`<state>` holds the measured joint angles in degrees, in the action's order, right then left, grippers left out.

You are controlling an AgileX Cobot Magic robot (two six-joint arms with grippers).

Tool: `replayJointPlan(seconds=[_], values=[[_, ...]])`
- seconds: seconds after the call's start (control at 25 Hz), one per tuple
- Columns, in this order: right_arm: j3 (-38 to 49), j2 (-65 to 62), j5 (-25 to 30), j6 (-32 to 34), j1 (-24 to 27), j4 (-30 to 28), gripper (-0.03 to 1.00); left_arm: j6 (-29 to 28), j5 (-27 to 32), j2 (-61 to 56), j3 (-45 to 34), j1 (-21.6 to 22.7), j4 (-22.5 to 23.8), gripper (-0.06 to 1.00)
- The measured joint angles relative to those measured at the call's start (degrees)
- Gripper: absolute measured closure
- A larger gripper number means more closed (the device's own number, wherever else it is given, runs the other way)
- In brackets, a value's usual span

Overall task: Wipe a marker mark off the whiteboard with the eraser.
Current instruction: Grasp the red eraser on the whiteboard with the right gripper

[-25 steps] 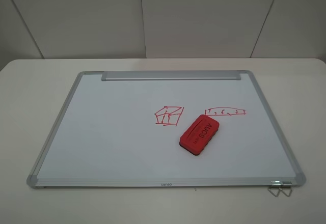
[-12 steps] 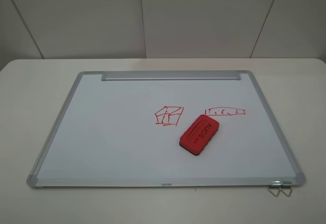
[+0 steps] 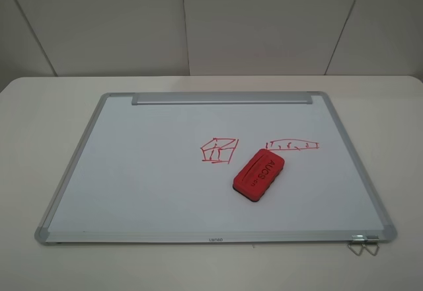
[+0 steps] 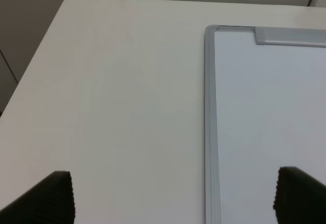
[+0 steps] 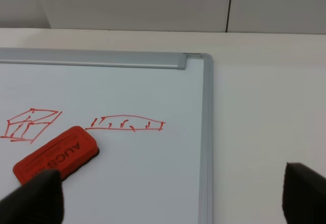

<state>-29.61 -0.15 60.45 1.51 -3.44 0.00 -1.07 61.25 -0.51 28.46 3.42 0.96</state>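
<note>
Finishes:
whiteboard smooth, slight sheen; tray strip at 12 o'clock satin metal; eraser red plastic, dark base; table matt.

I see the eraser on the whiteboard, just right of and nearer than the marker mark, with a wider sketch just beyond it.

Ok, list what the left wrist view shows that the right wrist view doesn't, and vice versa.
Left wrist only: the open left gripper and the board's far left corner. Right wrist only: the open right gripper, the red rectangular block eraser, the small red box-shaped marker mark and the wider red ticked sketch. Both: the silver-framed white whiteboard, its silver tray strip and the white table.
</note>
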Motion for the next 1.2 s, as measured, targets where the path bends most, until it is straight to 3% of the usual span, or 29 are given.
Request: replayJointPlan(seconds=[0.56,0.96,1.2], values=[[0.0,3.9,0.0,0.2,0.0,0.0,0.2,0.0,0.0,0.0,0.0,0.0,0.0,0.16],[-5.4,40.8,-1.3,0.9,-0.4,0.0,0.2,0.0,0.0,0.0,0.0,0.0,0.0,0.16],[-17.7,66.4,-3.7,8.3,-11.1,-0.4,0.2,0.0,0.0,0.0,0.0,0.0,0.0,0.16]])
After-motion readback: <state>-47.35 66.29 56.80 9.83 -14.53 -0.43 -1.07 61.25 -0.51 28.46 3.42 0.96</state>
